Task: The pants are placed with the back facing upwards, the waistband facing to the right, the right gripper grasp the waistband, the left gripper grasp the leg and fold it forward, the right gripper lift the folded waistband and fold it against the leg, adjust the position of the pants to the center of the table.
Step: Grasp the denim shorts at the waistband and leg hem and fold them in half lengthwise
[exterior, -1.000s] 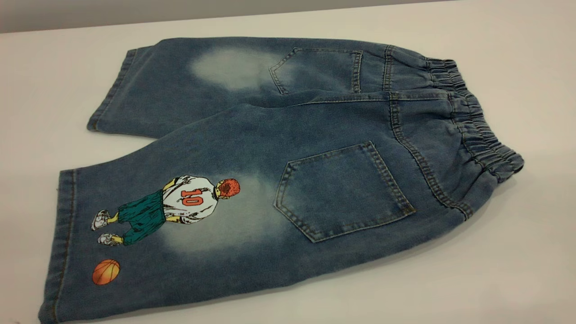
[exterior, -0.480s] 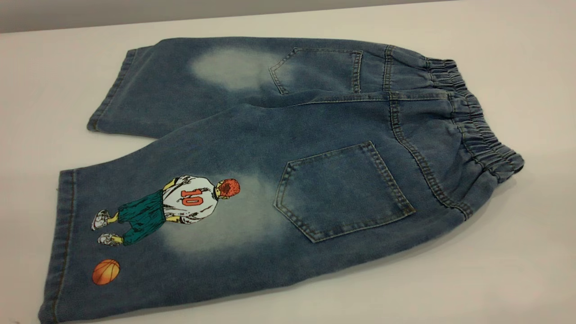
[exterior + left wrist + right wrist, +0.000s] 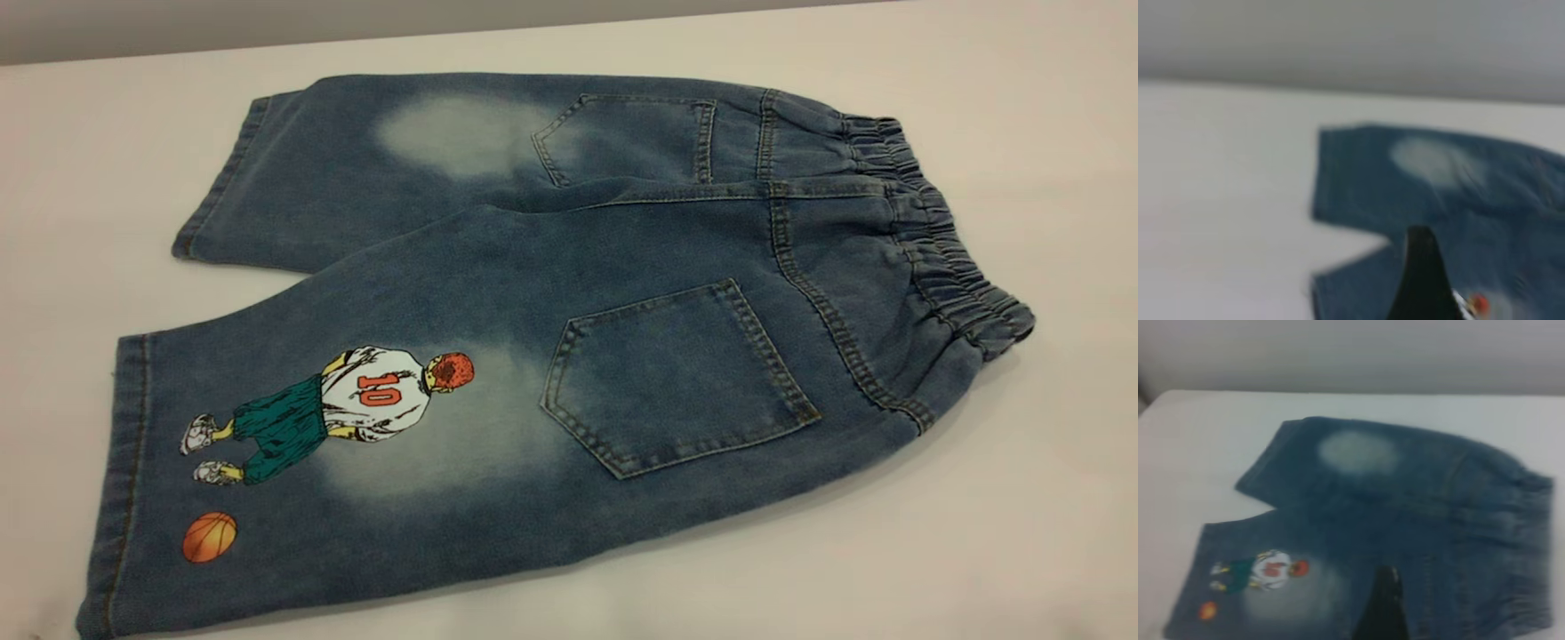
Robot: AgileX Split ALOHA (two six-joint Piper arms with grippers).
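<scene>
The pants (image 3: 569, 329), short faded blue denim with gathered elastic waistband, lie flat and ungrasped on the white table (image 3: 1022, 533) beneath both raised grippers, whose finger state I cannot tell; risk: the thick waistband slipping from a shallow pinch.

The pants (image 3: 569, 329) lie flat on the table (image 3: 1022, 533) — waistband (image 3: 933, 231) to the right, both legs to the left, the printed leg (image 3: 338, 444) in front of the plain leg (image 3: 373, 169).
</scene>
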